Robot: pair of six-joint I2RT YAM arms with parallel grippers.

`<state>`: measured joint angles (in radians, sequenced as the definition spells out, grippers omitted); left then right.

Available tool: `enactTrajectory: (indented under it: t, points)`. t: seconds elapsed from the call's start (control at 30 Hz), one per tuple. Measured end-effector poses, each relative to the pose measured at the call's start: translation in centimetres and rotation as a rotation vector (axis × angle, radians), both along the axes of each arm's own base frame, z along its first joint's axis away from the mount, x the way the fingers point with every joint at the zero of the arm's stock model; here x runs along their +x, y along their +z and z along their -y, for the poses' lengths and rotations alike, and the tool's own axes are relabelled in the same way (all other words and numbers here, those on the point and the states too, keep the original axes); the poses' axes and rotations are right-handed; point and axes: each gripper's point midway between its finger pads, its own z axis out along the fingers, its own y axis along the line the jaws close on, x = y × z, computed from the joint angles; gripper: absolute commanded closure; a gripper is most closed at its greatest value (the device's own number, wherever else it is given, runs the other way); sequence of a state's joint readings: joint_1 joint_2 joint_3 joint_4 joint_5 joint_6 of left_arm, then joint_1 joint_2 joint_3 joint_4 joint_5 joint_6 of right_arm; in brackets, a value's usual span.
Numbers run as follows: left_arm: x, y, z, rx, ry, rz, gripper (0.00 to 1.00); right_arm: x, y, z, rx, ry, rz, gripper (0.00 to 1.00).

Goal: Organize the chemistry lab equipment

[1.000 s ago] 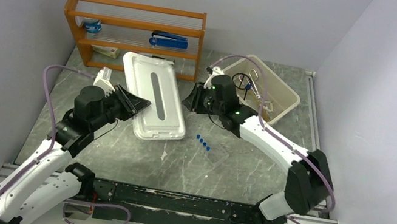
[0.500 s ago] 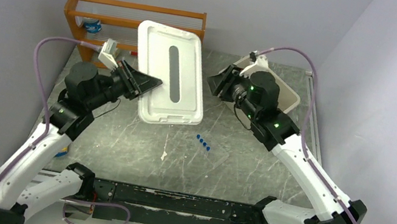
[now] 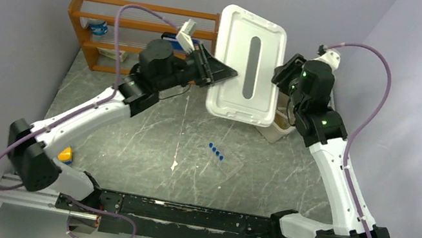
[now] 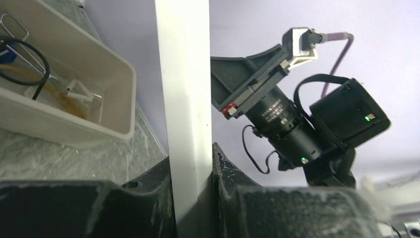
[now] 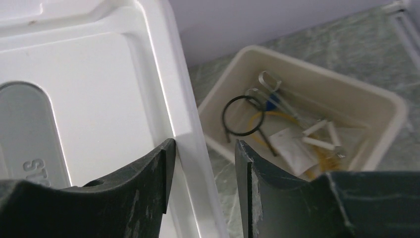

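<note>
So the left gripper point(image 3: 224, 72) was clamped tight on the left edge of the white lid point(image 3: 239, 39), holding it up in the air at the far side of the table point(image 3: 147, 134), roughly centre-right. From the left wrist you could see the edge squeezed right between the fingers point(image 4: 148, 198). The right gripper point(image 3: 279, 79) sat at the lid's right edge with its jaws spread apart, the rim passing between them but not pinched.

The cream bin point(image 3: 278, 131) was on the table at the far right, mostly under the lid. Inside it were a black wire ring point(image 5: 240, 116), metal tongs point(image 5: 270, 84), some yellow tubing point(image 5: 322, 158) and white packets point(image 5: 292, 148).

The blue-capped tubes point(image 3: 215, 152) lay out on the table near the middle, well apart from the bin.
</note>
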<state>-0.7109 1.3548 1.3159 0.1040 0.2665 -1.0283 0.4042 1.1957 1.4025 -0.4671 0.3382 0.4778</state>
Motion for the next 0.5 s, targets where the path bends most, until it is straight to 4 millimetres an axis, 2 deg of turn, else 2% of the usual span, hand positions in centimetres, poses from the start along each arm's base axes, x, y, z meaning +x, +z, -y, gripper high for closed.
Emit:
enactTrajectory:
  t: [0.13,0.33,0.4,0.5]
  points:
    - [2.3,-2.1,3.4,0.004,0.009,-0.025,0.95,1.6,-1.0,3.8,-0.005,-0.094,-0.033,0.5]
    - [5.6,-7.7,8.2,0.025,0.077,-0.114,0.95,3.6,-3.6,9.6,-0.023,-0.244,-0.106,0.5]
    - [6.6,-9.2,9.8,0.021,0.108,-0.143,0.95,4.0,-4.4,10.5,-0.034,-0.263,-0.128,0.49]
    - [7.5,-11.0,12.1,-0.003,0.137,-0.181,0.95,4.4,-5.2,10.5,-0.055,-0.25,-0.155,0.49]
